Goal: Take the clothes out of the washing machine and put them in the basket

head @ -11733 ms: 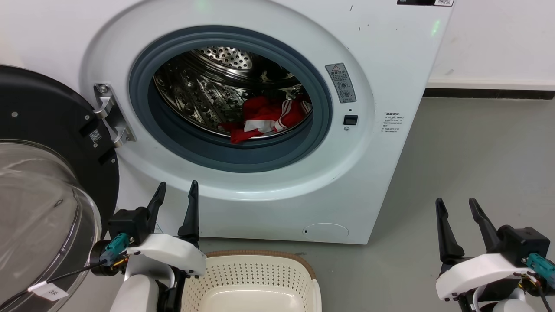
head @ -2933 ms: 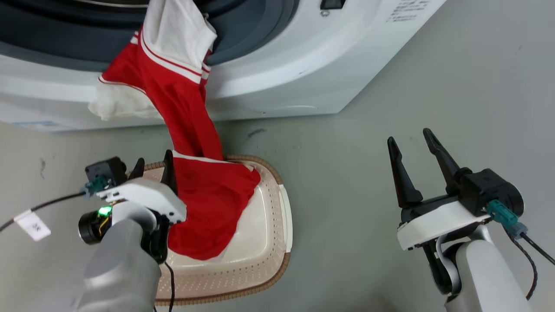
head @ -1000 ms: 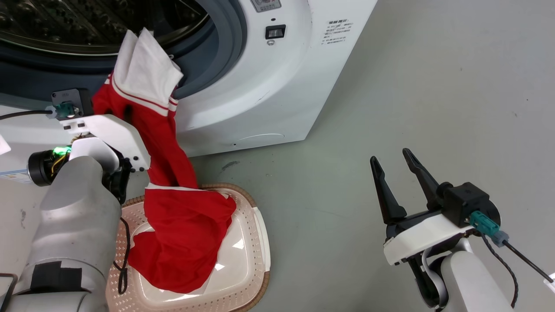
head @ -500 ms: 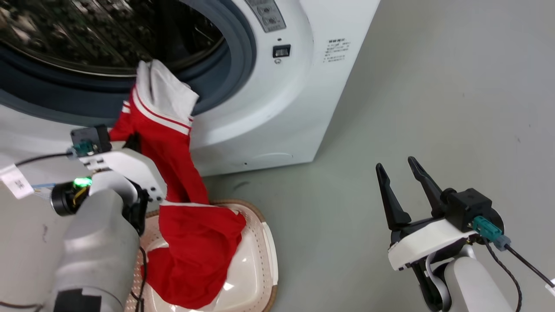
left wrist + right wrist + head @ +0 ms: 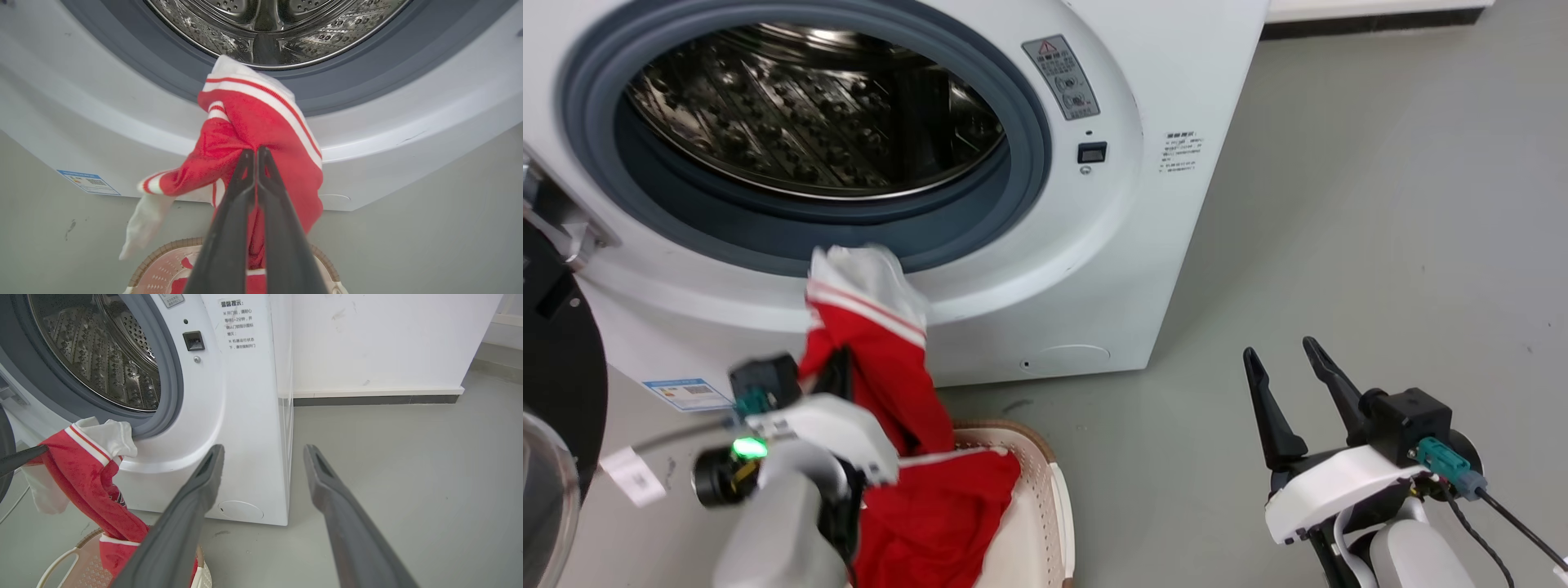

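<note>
The robot's left fingers (image 5: 245, 175), clenched on the red-and-white clothes (image 5: 882, 359), held the garment up in front of the washing machine (image 5: 1168, 245). Its lower end was heaped in the basket (image 5: 1058, 506) on the floor, its white end up by the grey door seal (image 5: 1021, 188). The right fingers (image 5: 1262, 408) hung well apart, spread and holding nothing. Released too soon or off-centre, the upper half risked slumping over the basket's rim onto the floor.
</note>
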